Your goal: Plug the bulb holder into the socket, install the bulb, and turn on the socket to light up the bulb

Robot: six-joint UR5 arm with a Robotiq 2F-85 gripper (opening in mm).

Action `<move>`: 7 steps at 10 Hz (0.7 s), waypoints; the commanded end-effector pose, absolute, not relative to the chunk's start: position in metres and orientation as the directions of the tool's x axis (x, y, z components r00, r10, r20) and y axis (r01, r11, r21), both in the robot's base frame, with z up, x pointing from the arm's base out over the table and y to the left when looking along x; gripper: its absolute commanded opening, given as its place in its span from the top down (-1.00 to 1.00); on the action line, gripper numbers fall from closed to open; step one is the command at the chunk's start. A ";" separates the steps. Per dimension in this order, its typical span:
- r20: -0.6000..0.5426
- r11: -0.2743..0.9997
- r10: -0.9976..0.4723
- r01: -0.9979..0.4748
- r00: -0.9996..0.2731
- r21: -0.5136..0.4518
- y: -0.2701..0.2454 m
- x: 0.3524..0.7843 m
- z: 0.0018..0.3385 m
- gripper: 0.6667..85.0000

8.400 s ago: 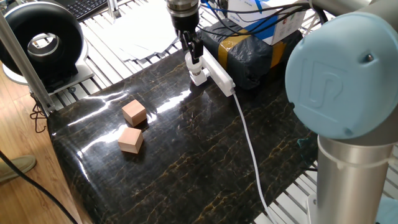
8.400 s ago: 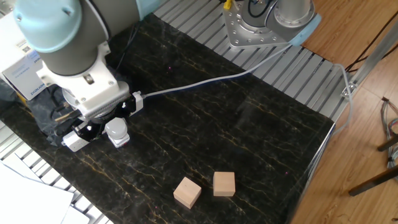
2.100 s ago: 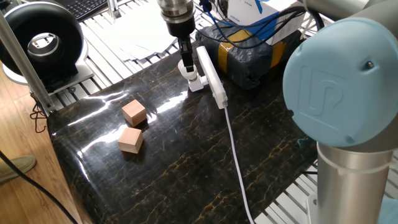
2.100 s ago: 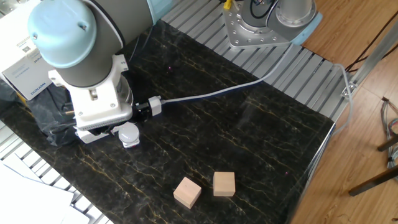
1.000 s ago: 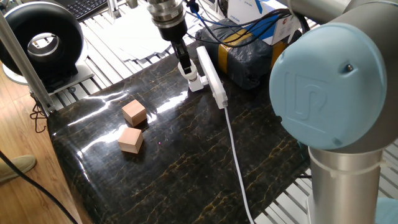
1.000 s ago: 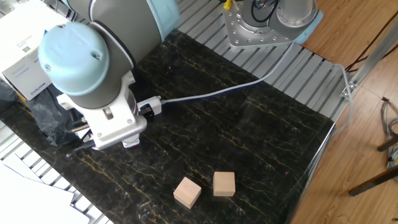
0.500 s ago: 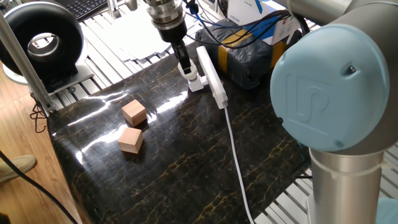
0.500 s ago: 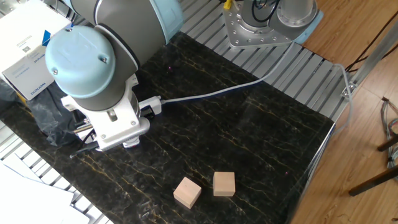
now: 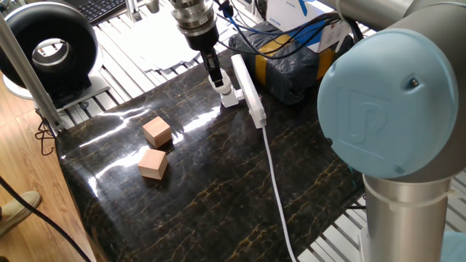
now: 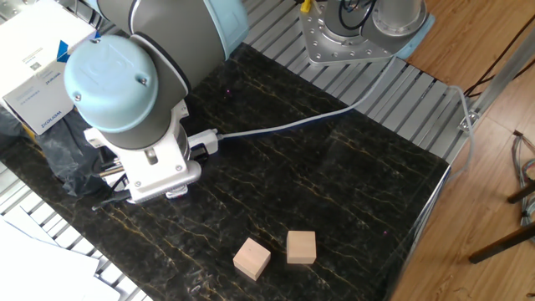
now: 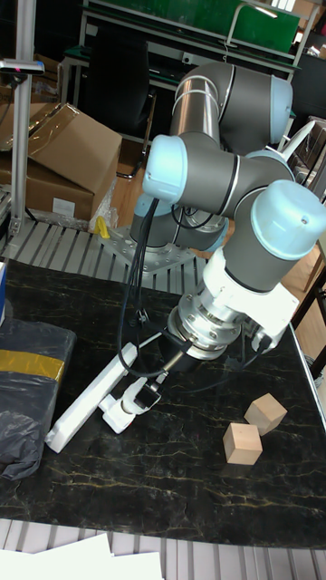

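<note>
The white socket (image 9: 246,86) lies at the far edge of the dark table, its cable (image 9: 280,196) running toward the near side. The small white bulb holder (image 9: 230,95) sits against the socket's side. My gripper (image 9: 218,81) leans down onto it, shut on the white bulb (image 9: 222,86), which stands in the holder. In the tall fixed view the gripper (image 11: 145,395) meets the bulb holder (image 11: 119,416) beside the socket (image 11: 81,406). In the other fixed view the wrist hides most of the gripper, bulb and holder; the holder's edge and the socket's cable end (image 10: 207,140) show.
Two tan wooden blocks (image 9: 156,132) (image 9: 153,163) lie on the left of the table. A dark wrapped box with yellow tape (image 9: 291,62) stands right behind the socket. A round black lamp (image 9: 51,47) and papers sit off the table's far side.
Over the last second the wrist has turned a little in place. Since the oldest frames the socket has swung round and the gripper has shifted left with it.
</note>
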State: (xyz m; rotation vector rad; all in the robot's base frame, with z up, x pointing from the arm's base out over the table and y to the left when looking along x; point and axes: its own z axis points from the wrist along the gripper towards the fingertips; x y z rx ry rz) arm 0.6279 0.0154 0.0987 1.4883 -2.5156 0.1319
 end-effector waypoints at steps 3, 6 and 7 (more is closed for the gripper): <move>0.227 0.605 -0.779 -0.796 -0.584 0.029 0.015 0.620 0.100 0.17; 0.222 0.710 -0.684 -0.704 -0.695 -0.015 0.016 0.620 0.098 0.25; 0.218 0.731 -0.665 -0.682 -0.715 -0.007 0.020 0.618 0.097 0.26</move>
